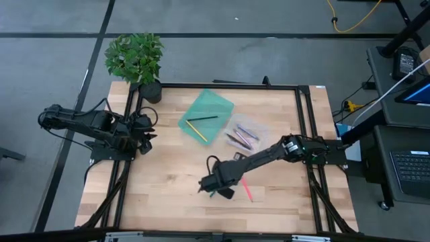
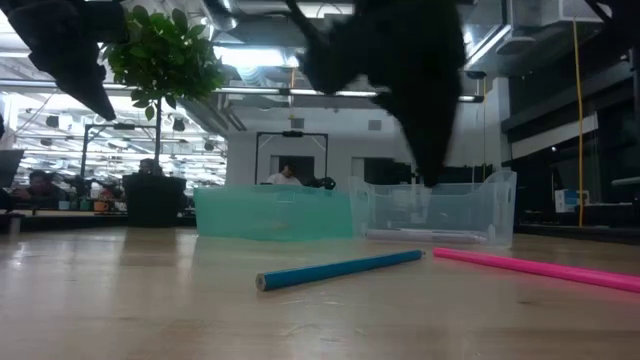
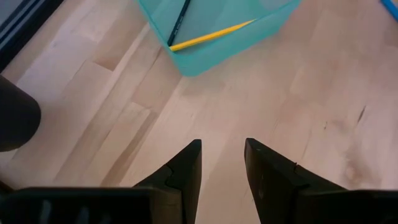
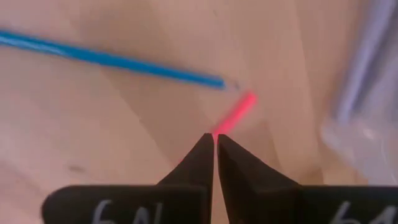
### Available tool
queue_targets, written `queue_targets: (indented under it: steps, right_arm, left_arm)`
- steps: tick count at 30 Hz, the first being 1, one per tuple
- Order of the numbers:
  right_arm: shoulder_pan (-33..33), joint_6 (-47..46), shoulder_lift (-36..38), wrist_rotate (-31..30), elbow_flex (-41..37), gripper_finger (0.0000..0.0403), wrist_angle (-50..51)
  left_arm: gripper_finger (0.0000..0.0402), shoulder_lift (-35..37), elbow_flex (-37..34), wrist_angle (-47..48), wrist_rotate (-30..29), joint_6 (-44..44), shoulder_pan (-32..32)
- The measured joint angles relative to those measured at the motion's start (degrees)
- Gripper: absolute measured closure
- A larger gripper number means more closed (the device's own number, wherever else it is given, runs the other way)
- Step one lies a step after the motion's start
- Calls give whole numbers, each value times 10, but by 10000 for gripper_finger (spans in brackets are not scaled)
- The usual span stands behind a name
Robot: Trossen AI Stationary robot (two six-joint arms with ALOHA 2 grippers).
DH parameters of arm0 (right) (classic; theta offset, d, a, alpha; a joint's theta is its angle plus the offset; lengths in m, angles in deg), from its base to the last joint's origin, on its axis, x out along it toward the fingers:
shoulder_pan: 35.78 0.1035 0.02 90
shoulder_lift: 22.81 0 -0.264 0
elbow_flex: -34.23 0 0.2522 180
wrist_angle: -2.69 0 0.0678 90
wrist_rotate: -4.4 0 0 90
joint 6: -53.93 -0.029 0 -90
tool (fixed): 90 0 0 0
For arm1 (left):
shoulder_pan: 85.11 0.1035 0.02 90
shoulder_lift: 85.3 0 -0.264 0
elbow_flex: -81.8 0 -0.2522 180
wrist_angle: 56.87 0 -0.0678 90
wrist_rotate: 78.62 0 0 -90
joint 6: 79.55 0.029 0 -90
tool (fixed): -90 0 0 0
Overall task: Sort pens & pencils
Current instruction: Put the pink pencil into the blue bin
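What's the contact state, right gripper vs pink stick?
Apart. Low view: the shut right gripper hangs clear above the pink stick, which lies flat on the table.

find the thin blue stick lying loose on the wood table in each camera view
High view: blue stick mostly hidden under the right gripper, near the table's front.
Low view: lies front and centre, left of the pink stick.
Left wrist view: its end shows at the top right corner.
Right wrist view: slants across the top.
Shared landmark: the pink stick, its tip beside the blue one's end.
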Motion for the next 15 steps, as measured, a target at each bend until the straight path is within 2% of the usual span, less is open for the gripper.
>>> queue_targets:
  steps: [8, 15]
  right_arm:
    - [14, -110, 3, 40, -57, 378, 27]
    - [37, -166, 4, 61, -60, 379, 9]
  left_arm:
    - [286, 0, 0, 0, -1, 3, -1]
    - [286, 0, 0, 0, -6, 11, -20]
